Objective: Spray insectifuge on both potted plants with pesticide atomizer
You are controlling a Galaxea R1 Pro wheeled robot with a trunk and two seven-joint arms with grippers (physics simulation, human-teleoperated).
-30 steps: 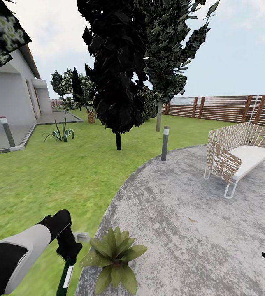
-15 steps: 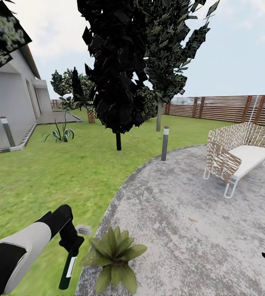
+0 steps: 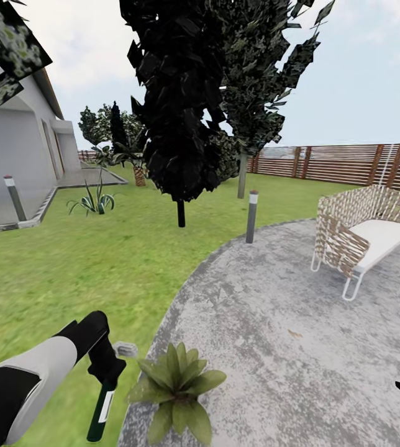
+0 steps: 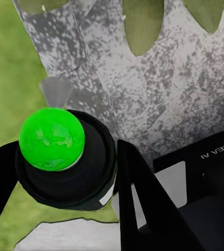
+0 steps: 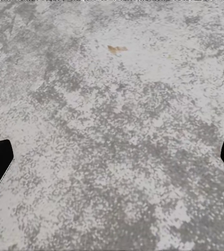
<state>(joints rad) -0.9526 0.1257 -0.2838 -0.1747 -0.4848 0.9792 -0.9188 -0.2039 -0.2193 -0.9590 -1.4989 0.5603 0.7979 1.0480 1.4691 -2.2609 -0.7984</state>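
L end effector (image 3: 105, 371) holds atomizer (image 3: 100, 413) (bollard lamp (image 3: 251, 216) beyond).

Potted plant (image 3: 176, 387) just beside the left gripper (image 3: 108, 371); open patio (image 3: 299, 347) beyond

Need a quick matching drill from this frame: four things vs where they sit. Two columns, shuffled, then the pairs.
Things:
1. pesticide atomizer
2. potted plant
3. bollard lamp
4. wicker bench

Places:
A. on the patio, right side of the head view
B. at the patio's near edge, beside the lawn
C. gripped in the left tool, hanging down
D. upright at the patio's far edge, near the trees

Pairs: 1-C, 2-B, 3-D, 4-A
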